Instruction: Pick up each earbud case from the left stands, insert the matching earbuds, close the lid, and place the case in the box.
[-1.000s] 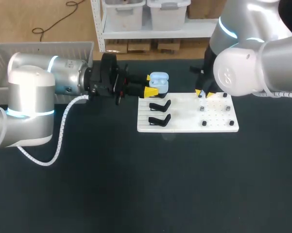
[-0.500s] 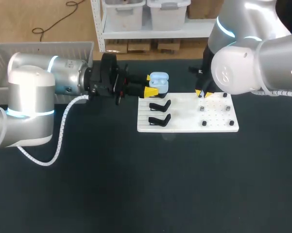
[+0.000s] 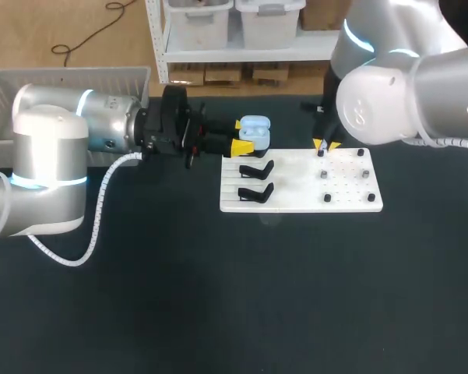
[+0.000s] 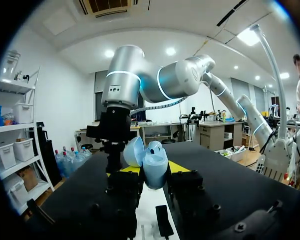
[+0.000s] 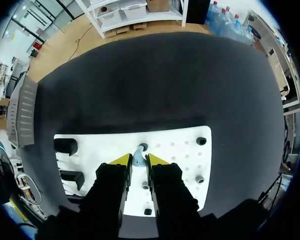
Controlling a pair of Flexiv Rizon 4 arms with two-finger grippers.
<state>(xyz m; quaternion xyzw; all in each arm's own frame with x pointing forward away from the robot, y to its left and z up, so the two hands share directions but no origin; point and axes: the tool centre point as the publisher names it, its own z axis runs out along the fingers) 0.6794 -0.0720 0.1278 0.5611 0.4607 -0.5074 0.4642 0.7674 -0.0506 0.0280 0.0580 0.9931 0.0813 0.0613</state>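
At the back of the dark table (image 3: 179, 296), the left gripper (image 3: 243, 135) is coming in level from the left side and is pinching a pale blue earbud case (image 3: 255, 132) between its two yellow fingertips (image 3: 241, 146). The case is being held just off the far left corner of the white board (image 3: 296, 204), clear of the board's surface, with its lid standing open. From the left wrist, the earbud case (image 4: 153, 165) is sitting upright between the black fingers, one yellow tip touching each side, the rounded lid tipped back and the hollow inside facing out.

On the left part of the board three black stands (image 3: 255, 168) are lying one behind the other, all bare.

The right gripper (image 3: 325, 146) is hanging over the far edge of the board, near its middle, pointing straight down. From the right wrist, its fingers (image 5: 121, 161) are drawn close together and are nipping a small pale blue earbud (image 5: 139, 156) from both sides, the earbud's stem sticking out ahead of the tips. I cannot tell whether the earbud is touching the board beneath it.

A handful of small dark studs (image 3: 325, 174) are dotted over the right half of the board, well apart from one another; they are too small to make out further.

A white slatted basket (image 3: 70, 78) is sitting at the far left corner, behind the left arm.
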